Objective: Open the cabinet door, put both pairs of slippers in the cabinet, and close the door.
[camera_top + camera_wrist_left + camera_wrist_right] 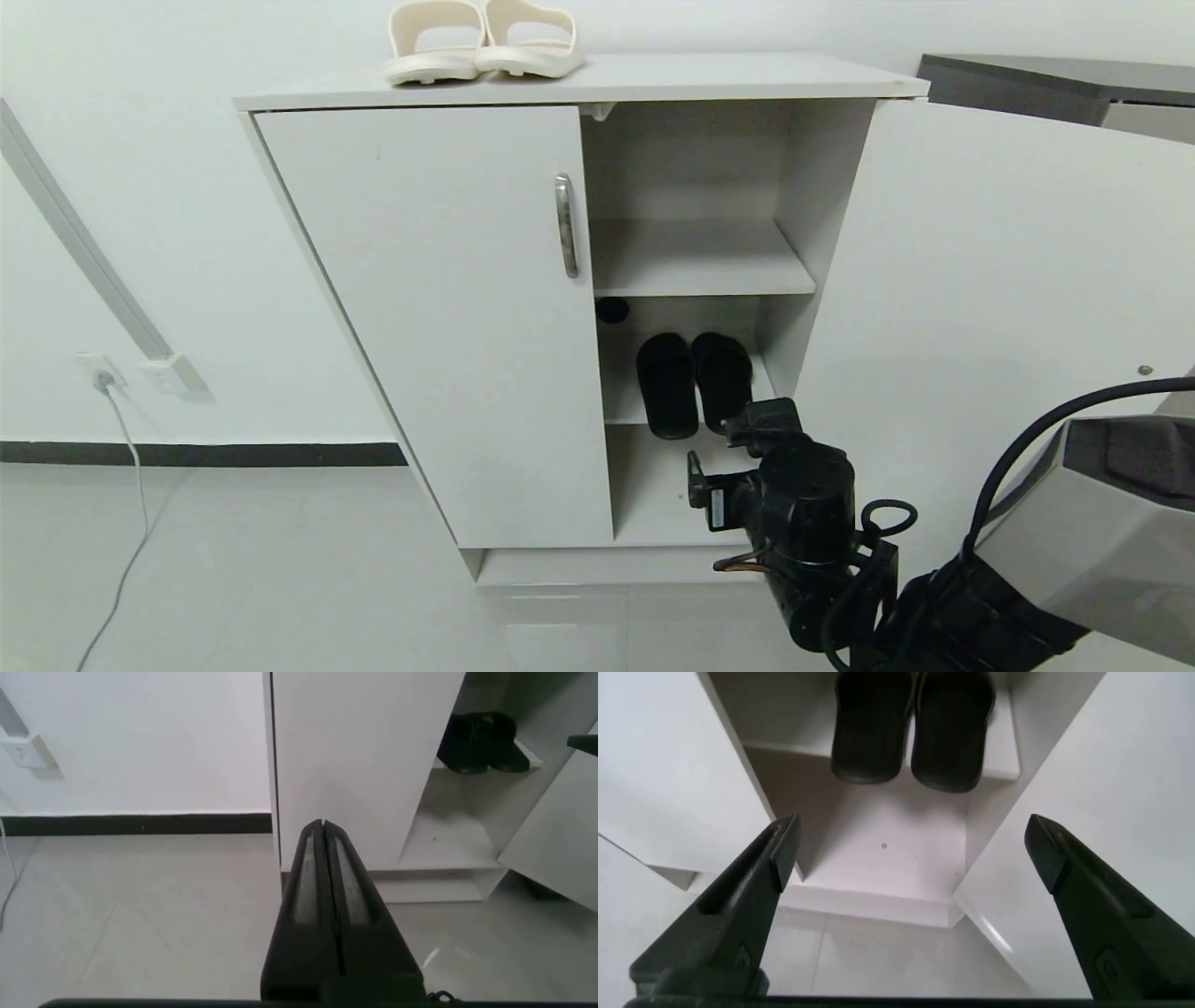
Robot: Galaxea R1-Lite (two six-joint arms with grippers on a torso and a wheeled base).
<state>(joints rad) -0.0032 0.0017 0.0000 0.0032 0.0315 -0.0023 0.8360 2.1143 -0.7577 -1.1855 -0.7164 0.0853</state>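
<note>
The black right arm [803, 523] is held low and stretched forward, and the black right gripper [913, 833] has its fingers spread wide. The black left gripper [322, 845] points forward and slightly downward, fingers pressed together.

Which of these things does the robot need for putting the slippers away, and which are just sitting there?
For the job:
cabinet
open right door
black slippers, already on the lower shelf
cream slippers, on top of the cabinet
right gripper, open, facing the black slippers

Just there:
wall socket
cable hanging from it
</note>
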